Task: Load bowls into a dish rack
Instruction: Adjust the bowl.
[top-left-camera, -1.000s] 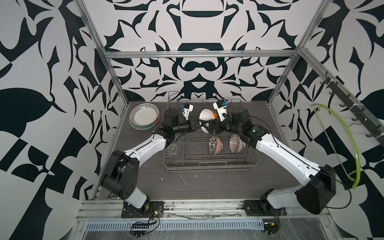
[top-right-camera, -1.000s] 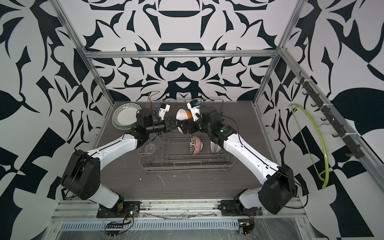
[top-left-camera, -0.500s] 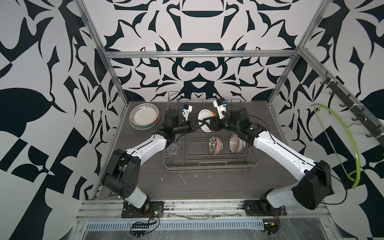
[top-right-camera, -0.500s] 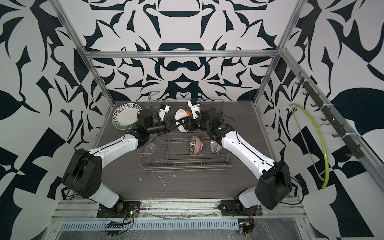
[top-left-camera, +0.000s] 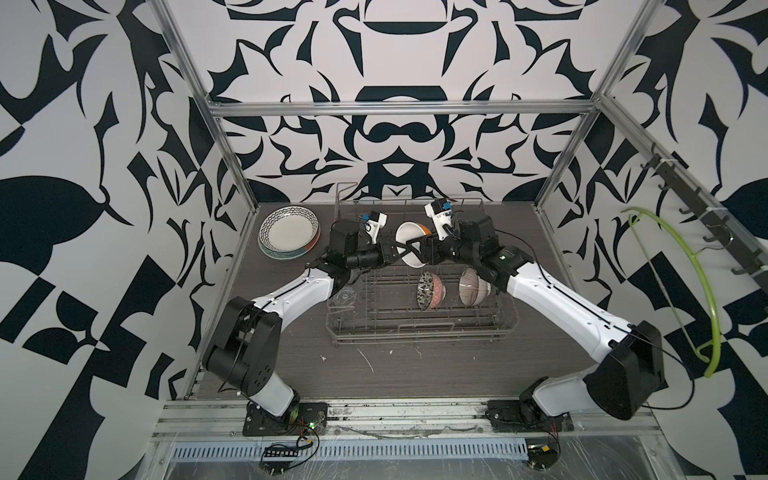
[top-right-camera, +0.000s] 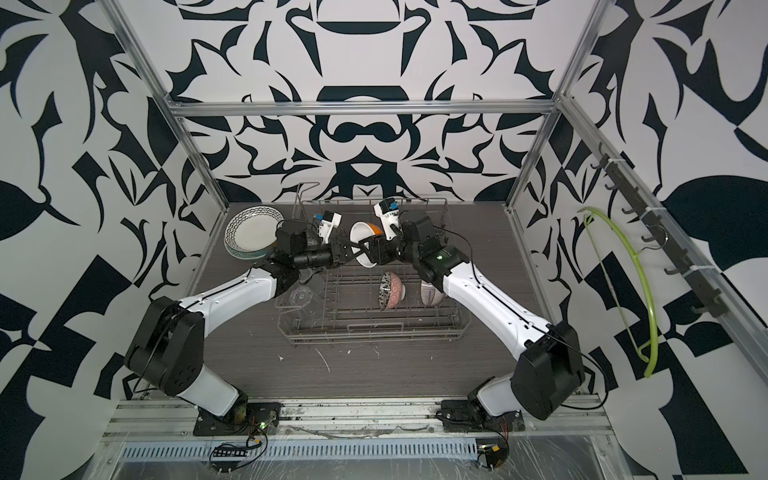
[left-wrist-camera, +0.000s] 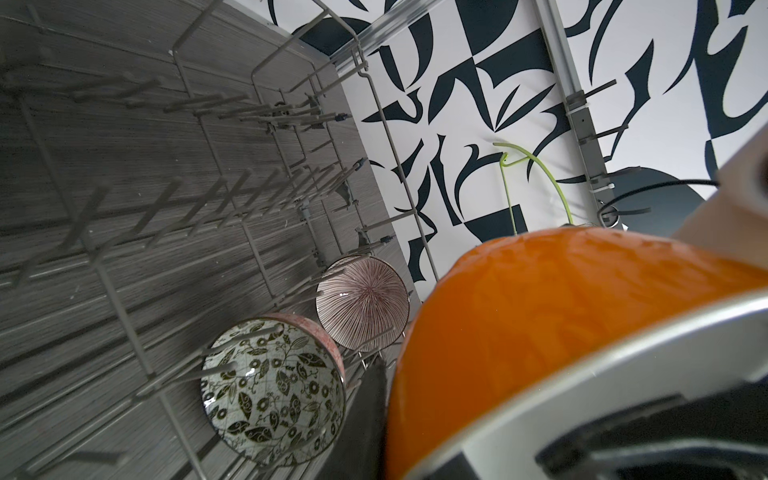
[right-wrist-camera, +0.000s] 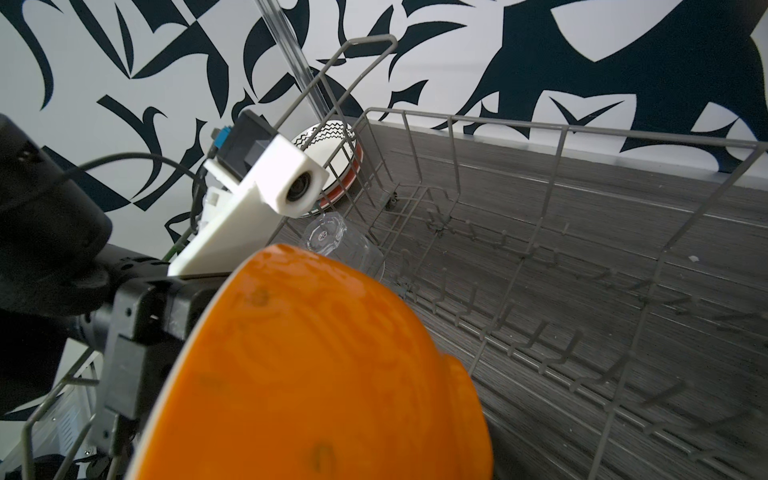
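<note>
An orange bowl (top-left-camera: 409, 237) (top-right-camera: 363, 235) with a white inside hangs tilted over the back of the grey wire dish rack (top-left-camera: 424, 328) (top-right-camera: 374, 332). My left gripper (top-left-camera: 395, 250) grips its rim from the left. My right gripper (top-left-camera: 413, 245) is shut on the rim from the right, one black finger lying across the white inside. The orange wall fills much of both wrist views (left-wrist-camera: 540, 311) (right-wrist-camera: 311, 374) and hides part of my own jaws there. The floral bowl (top-left-camera: 430, 290) (left-wrist-camera: 272, 388) and the striped bowl (top-left-camera: 473, 286) (left-wrist-camera: 361, 301) stand on edge between the tines at the rack's right.
A stack of plates (top-left-camera: 289, 232) lies on the table left of the rack. A clear glass (top-left-camera: 345, 297) (right-wrist-camera: 332, 241) stands upside down at the rack's left end. A green hanger (top-left-camera: 698, 291) hangs from the hook rail on the right wall.
My right gripper has moved in toward the orange bowl and closed on its rim. The left arm has held the bowl nearly still.
</note>
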